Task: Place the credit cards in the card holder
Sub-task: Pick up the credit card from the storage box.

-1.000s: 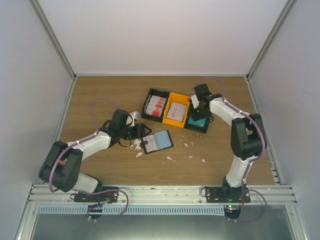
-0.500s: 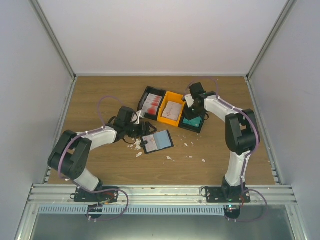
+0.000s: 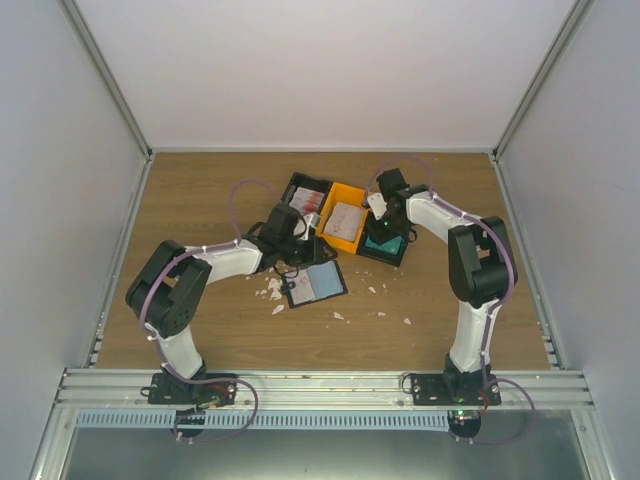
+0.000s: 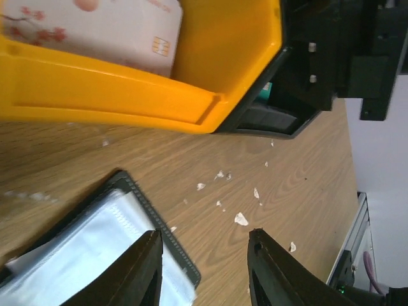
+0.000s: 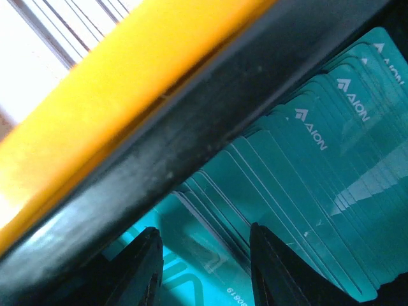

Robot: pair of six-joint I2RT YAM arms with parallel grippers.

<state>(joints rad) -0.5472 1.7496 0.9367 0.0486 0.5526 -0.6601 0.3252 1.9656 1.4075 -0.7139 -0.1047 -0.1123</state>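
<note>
Trays stand three in a row toward the far edge of the table, midway between its side edges: a black tray with red-and-white cards, an orange tray with whitish cards, and a second black tray with teal cards. The card holder lies open just nearer than the row, among white scraps. From above, the left gripper hangs between the first tray and the holder, and the right gripper dips into the teal tray, but neither's jaws can be read there. The left wrist view settles it: the left gripper is released and empty over bare wood, with the holder's pale inside by one finger and the orange tray's wall just beyond. The right wrist view shows the right gripper parted low over the fanned teal cards, with no card visibly clamped.
</note>
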